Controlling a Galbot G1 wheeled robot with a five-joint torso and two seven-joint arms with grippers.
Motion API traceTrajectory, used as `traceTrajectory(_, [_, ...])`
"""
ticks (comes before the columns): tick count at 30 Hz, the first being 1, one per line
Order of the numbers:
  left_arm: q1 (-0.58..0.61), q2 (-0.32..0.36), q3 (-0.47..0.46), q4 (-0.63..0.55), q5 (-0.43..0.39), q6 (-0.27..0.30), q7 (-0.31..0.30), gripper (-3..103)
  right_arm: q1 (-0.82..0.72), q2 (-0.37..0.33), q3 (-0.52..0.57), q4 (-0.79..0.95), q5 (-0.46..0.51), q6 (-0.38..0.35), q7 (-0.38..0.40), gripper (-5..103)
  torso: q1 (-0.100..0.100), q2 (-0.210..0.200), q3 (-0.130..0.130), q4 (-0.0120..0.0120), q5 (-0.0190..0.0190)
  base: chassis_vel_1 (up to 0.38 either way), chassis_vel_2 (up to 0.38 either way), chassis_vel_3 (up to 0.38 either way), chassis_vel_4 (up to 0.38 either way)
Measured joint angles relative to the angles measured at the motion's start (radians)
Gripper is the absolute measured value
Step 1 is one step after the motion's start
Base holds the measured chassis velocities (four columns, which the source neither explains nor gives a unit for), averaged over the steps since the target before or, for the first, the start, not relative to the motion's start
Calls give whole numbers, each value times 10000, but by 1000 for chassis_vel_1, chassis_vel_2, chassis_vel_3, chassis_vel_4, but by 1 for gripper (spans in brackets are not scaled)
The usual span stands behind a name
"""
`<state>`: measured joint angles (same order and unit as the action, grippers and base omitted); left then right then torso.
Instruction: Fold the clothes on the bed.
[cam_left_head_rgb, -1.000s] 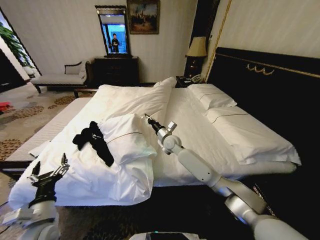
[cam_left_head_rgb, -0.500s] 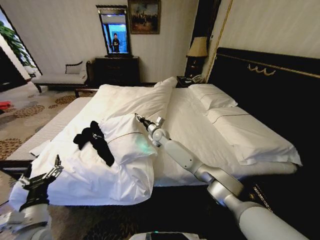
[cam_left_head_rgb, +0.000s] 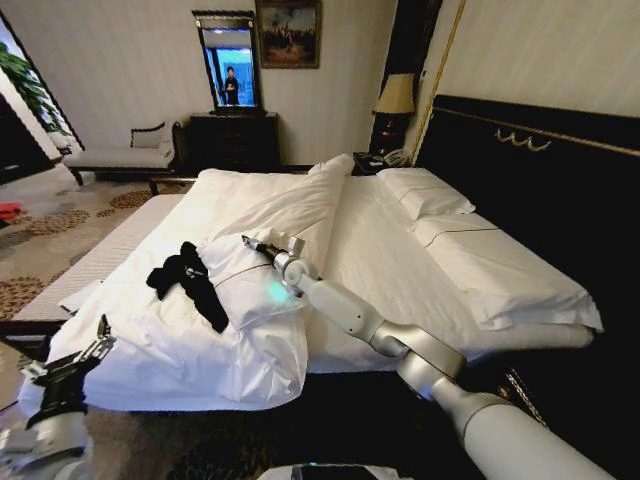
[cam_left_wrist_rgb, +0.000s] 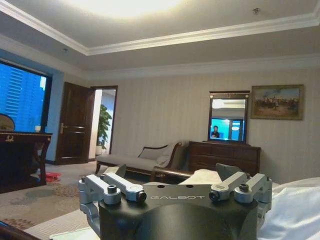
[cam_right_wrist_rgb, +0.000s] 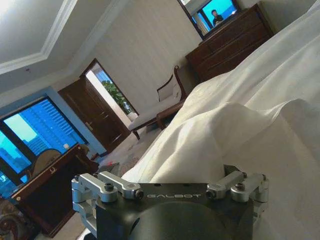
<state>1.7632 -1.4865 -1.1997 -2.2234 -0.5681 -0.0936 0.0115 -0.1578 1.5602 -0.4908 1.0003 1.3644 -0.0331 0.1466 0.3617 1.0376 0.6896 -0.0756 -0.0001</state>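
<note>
**Right arm reaching further across bed, left arm shifting sideways**

Right end effector (cam_left_head_rgb: 247, 240) has moved left since the earlier frames and now sits over the rumpled duvet (cam_left_head_rgb: 250, 280), near the black T-shirt (cam_left_head_rgb: 187, 280); it's open. Left end effector (cam_left_head_rgb: 72, 358) has shifted sideways, fingers spread open, off the bed (cam_left_head_rgb: 400, 260) corner. T-shirt lies crumpled on the duvet, untouched.

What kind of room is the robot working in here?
Most likely a hotel bedroom: a big bed with white bedding and a tall dark headboard, a bedside lamp, and a dresser with a mirror.
</note>
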Motion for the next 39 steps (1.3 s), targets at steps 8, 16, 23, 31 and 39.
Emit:
traceTrajectory(8, [-117, 41, -13, 236, -68, -13, 1, 100, 100, 393, 7, -455, -68, 212, -47, 76, 0, 0, 0, -1, 0, 0, 0, 0, 0])
traceTrajectory(16, [-196, 20, 80, 284, -22, -14, 2, 100, 37, 369, 289, -407, -280, 978, -182, 48, 0, -1, 0, 1, 1, 0, 0, 0, 0])
traceTrajectory(23, [-263, -31, 235, 375, 58, -17, 3, 100, 21, 173, 424, -233, -249, 1092, -228, 26, 0, -1, 0, -1, 1, 0, 0, 0, 0])
traceTrajectory(31, [-210, -79, 328, 434, 122, -115, 1, 100, 4, 211, 449, -178, -258, 1275, -464, 1, 0, -1, 0, 5, 2, 0, 0, 0, 0])
traceTrajectory(39, [-243, 65, 405, 306, -32, -91, -23, 100, -162, -1470, 1029, 1625, -294, 1550, -182, 1, 0, -2, 0, -7, 4, 0, 0, 0, 0])
